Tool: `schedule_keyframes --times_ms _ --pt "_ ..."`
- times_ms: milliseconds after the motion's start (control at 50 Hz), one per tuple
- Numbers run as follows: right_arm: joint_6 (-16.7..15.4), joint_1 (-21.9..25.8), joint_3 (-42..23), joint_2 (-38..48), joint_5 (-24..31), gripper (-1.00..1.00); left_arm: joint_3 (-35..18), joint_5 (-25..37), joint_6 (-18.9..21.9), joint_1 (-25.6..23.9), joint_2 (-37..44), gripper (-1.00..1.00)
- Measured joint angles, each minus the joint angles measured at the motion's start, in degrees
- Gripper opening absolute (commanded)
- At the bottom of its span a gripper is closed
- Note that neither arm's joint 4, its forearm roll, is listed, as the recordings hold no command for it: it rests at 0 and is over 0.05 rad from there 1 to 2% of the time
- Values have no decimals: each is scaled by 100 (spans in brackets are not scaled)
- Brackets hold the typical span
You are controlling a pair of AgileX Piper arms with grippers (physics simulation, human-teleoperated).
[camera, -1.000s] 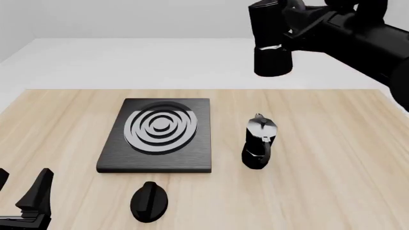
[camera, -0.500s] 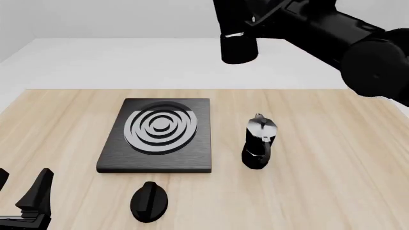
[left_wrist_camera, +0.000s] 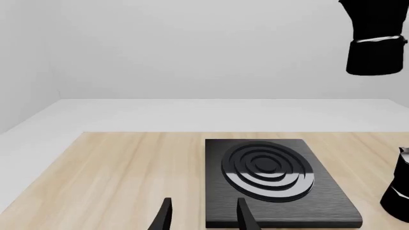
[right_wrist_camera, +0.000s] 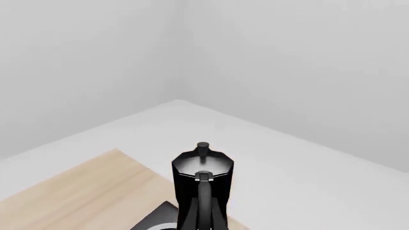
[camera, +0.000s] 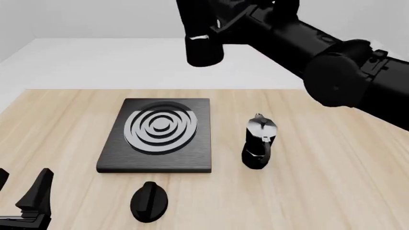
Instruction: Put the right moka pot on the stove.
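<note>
The right moka pot point(camera: 203, 40) hangs high in the air, over the stove's far right part, with my right gripper point(camera: 223, 21) shut on its handle side. The right wrist view shows this right moka pot point(right_wrist_camera: 202, 182) from above, with its knob, lid and handle; the fingers themselves are hidden. In the left wrist view the right moka pot point(left_wrist_camera: 374, 40) floats well above the table. The stove point(camera: 156, 136) lies flat on the wood, its burner rings bare, and the stove point(left_wrist_camera: 275, 182) sits just beyond my left gripper point(left_wrist_camera: 204, 218). That left gripper point(camera: 22, 196) stands open and empty at the near left.
A look-alike moka pot point(camera: 259, 143) stands upright on the table just right of the stove, and this pot point(left_wrist_camera: 399, 191) clips the left wrist view's edge. A small black oval knob point(camera: 149, 201) lies in front of the stove. The right arm point(camera: 332, 62) spans the far right.
The right arm has swung left with the pot in its grip, from above the table's far right to above the stove's far edge. The left arm has not moved.
</note>
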Motion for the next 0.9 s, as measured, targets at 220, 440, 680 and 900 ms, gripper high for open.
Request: schedule_keyframes --times_ms 220,440,680,900 --pt "156 356 182 113 -445 -100 0 0 0 0 0 100" --pt "343 639 483 204 -1009 -100 0 0 0 0 0 100" --pt "409 1007 847 278 -1592 -100 0 0 0 0 0 100" --pt "392 1352 1190 350 -2055 -100 0 0 0 0 0 100"
